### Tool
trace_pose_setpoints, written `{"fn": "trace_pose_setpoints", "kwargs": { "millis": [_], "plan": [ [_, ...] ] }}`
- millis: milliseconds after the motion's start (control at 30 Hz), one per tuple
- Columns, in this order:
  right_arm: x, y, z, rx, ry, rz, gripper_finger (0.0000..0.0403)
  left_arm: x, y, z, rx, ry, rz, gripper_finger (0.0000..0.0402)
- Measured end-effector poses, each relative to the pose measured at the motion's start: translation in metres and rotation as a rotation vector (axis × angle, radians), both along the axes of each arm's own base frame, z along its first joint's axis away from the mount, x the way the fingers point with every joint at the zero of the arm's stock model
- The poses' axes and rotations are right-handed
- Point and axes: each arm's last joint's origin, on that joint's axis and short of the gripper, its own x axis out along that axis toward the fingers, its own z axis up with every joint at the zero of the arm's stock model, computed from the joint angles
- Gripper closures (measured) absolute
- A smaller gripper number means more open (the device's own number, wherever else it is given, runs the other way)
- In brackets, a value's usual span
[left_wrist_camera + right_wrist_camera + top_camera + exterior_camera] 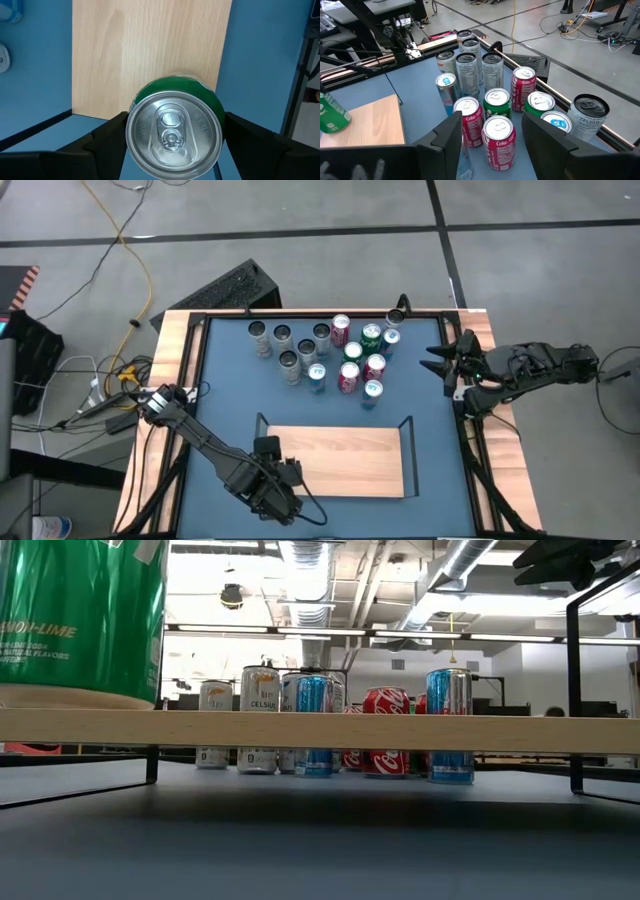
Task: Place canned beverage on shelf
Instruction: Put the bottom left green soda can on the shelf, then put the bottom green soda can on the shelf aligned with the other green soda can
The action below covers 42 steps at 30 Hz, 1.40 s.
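Observation:
A green can (174, 130) stands at the left end of the shelf (335, 462), a light-wood board with black end rails. In the low view the green can (80, 620) has its bottom on the board (350, 730). My left gripper (275, 482) is over it, pointing steeply down and shut on it, and hides it in the high view. Several other cans (330, 350) stand in a cluster on the blue tabletop at the far middle. My right gripper (432, 360) waits open at the table's right edge, raised and facing that cluster (495, 115). My left gripper pinches the green can between its two fingers (107, 137), one on each side wall (218, 111) just below the top rim. The fingers come from above, slanting slightly. The can is upright, with its bottom (70, 698) on the shelf's left end.
The shelf's black rails (408, 452) rise at its two short ends. Most of the board to the right of the green can is bare wood. A big black box lies on the floor beyond the far left corner. Light-wood strips (170, 400) run along the table's sides.

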Motion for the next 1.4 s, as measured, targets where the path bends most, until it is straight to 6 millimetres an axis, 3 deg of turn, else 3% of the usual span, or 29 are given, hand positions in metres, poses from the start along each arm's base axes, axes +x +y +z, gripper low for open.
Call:
{"fn": "trace_pose_setpoints", "kwargs": {
  "millis": [700,1133,1400],
  "plan": [
    [-0.0009,-0.0002,-0.0017,-0.006,0.021,-0.001,0.0195,-0.0019,0.0017,0.0026,-0.018,0.043,-0.009,0.0124],
    [-0.0009,-0.0002,-0.0017,-0.026,0.031,0.008,0.0194,0.0029,0.0058,0.0011,-0.047,0.061,-0.016,0.0063],
    [-0.0009,-0.0002,-0.0017,-0.038,0.037,0.012,0.0163,0.004,0.0077,0.0012,-0.045,0.059,-0.013,0.0057]
  ]
}}
